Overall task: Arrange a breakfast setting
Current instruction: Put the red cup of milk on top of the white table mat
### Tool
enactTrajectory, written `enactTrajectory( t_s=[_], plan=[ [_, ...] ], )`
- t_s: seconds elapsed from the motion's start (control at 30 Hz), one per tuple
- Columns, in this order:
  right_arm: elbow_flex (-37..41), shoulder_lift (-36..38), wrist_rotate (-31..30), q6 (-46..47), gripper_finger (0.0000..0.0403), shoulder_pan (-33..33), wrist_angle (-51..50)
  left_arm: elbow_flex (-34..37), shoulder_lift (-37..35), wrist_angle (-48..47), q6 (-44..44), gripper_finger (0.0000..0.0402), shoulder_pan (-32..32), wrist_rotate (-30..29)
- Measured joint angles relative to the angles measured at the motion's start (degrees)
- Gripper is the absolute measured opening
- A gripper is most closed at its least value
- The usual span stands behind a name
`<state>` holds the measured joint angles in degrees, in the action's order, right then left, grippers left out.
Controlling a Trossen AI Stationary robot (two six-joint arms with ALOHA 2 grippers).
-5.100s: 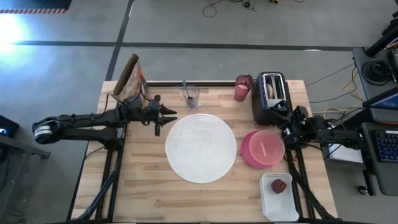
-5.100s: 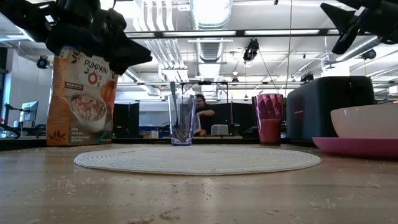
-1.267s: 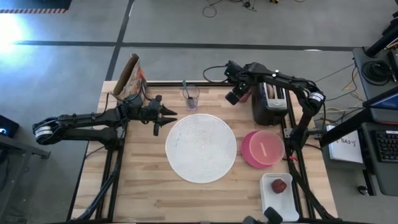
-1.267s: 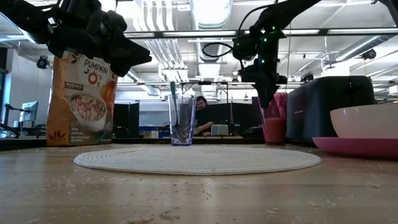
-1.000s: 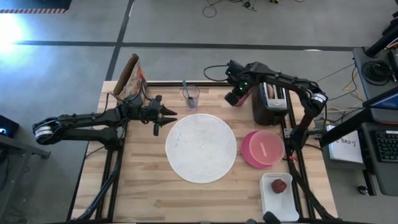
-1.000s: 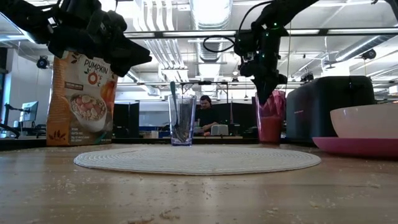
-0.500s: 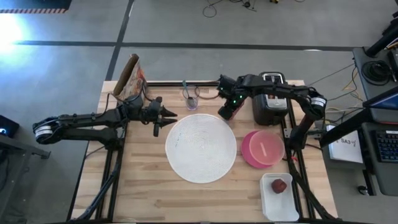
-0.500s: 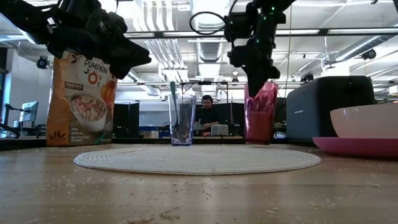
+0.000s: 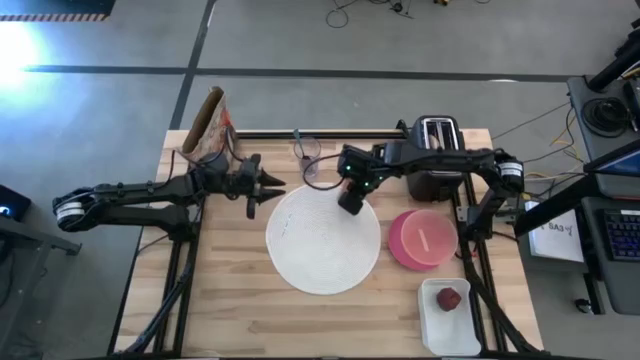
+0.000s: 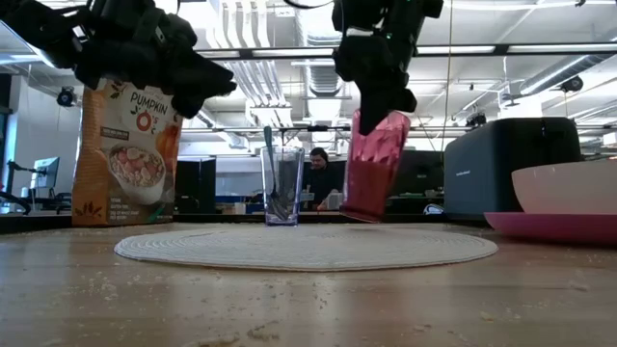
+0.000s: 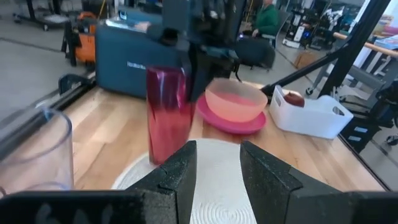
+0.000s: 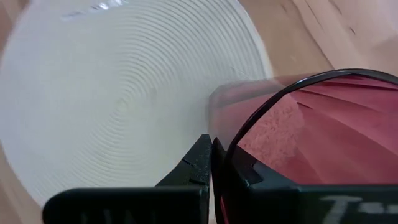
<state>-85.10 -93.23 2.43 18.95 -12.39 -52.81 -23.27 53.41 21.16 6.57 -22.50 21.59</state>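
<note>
The pink translucent cup (image 10: 372,172) hangs tilted over the far right part of the big round white placemat (image 9: 322,240), with my right gripper (image 9: 351,196) shut on its rim. At the table's left my left gripper (image 9: 268,184) hovers open, with nothing between its fingers, pointing toward the mat. A peach bowl (image 9: 430,236) sits in the magenta plate (image 9: 399,243), right of the mat. The small red fruit (image 9: 449,298) lies in a white tray. A teal-handled spoon (image 9: 297,138) stands in a clear glass (image 10: 281,185) beyond the mat. My right gripper pinches the cup's rim (image 12: 219,138), one finger (image 12: 200,159) outside the wall and the other inside the cup. The fingers come from above, slanting down. The cup hangs below them, lifted clear of the mat, its bottom tipped toward the table's left in the low view.
A black toaster (image 9: 437,156) stands at the far right. A cereal bag (image 9: 208,126) stands at the far left corner, behind my left arm. The white tray (image 9: 447,318) sits at the near right corner. Bare wood lies along the near edge.
My right gripper has carried the pink cup from beside the toaster toward the table's left and near side, until it is over the placemat's far right part. The cup, upright on the table before, is now lifted clear and tilted.
</note>
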Motion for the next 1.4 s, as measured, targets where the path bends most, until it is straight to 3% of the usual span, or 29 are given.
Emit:
enactTrajectory(
  t_s=[0.17, 0.6, 1.1, 1.4],
  plan=[
    [0.0, -0.15, -0.05, -0.4, 0.0009, 1.92, 3.69, -0.42, 0.0, 3.06, -0.52, 0.0107, 0.0, 0.02],
    [0.0, -0.7, -2.56, -12.58, 0.0009, 2.91, 8.35, -5.65, -0.15, 2.71, 1.64, 0.0107, 0.0, 0.02],
    [0.34, -0.74, -2.54, -14.69, 0.0009, 3.28, 8.56, -13.33, -0.26, -4.82, 1.22, 0.0107, 0.0, 0.02],
    [1.06, -1.74, -2.59, -14.44, 0.0009, 3.63, 9.24, -13.94, -0.45, -7.92, -0.04, 0.0107, 0.0, 0.02]
  ],
)
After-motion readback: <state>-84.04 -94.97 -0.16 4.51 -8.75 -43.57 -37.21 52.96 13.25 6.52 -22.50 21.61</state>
